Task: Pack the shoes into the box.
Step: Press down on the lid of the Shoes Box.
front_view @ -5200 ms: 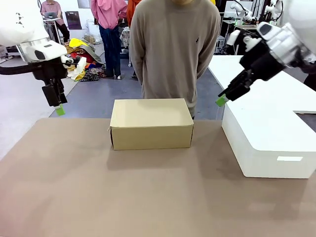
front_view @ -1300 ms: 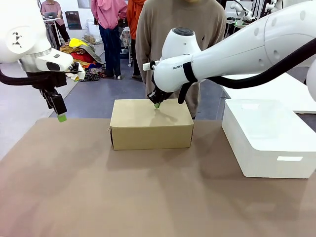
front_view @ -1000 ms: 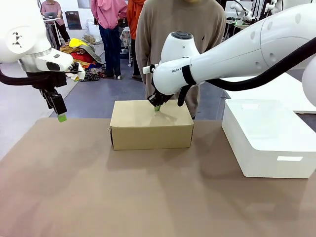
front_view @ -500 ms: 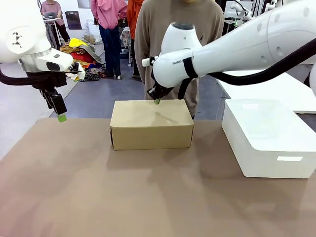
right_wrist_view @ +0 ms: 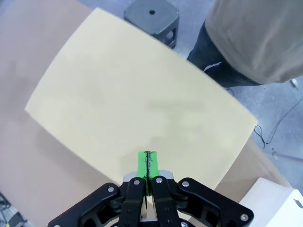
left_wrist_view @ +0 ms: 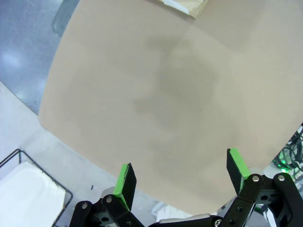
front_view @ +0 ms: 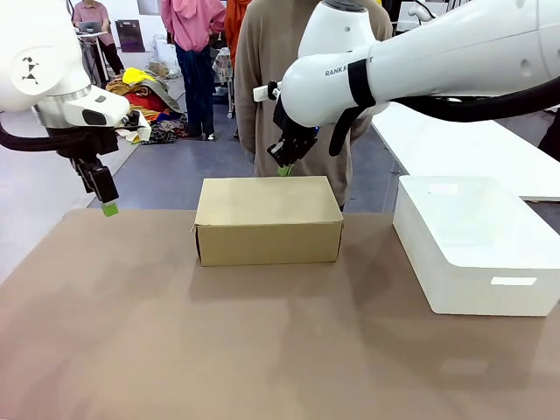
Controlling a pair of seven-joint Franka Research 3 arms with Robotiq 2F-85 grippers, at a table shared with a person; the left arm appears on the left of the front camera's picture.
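The box (front_view: 267, 219) is a tan cardboard shoebox standing shut in the middle of the table, its flat lid (right_wrist_view: 142, 109) bare. My right gripper (front_view: 284, 170) hangs shut a little above the lid's far edge, and its green pads (right_wrist_view: 147, 169) are pressed together with nothing between them. My left gripper (front_view: 108, 208) hovers over the table's far left corner, well clear of the box. Its fingers (left_wrist_view: 126, 182) are spread open and empty over the brown tabletop. The shoes are out of view.
A larger white box (front_view: 472, 245) stands on the right side of the table. A person in a beige sweater (front_view: 306, 79) stands just behind the shoebox. A grey stool (right_wrist_view: 152, 16) sits on the floor beyond the table. Brown tabletop (front_view: 262, 341) stretches in front.
My right gripper has come across from over the white box and down to just above the shoebox's far edge, and closed. The left arm has not moved.
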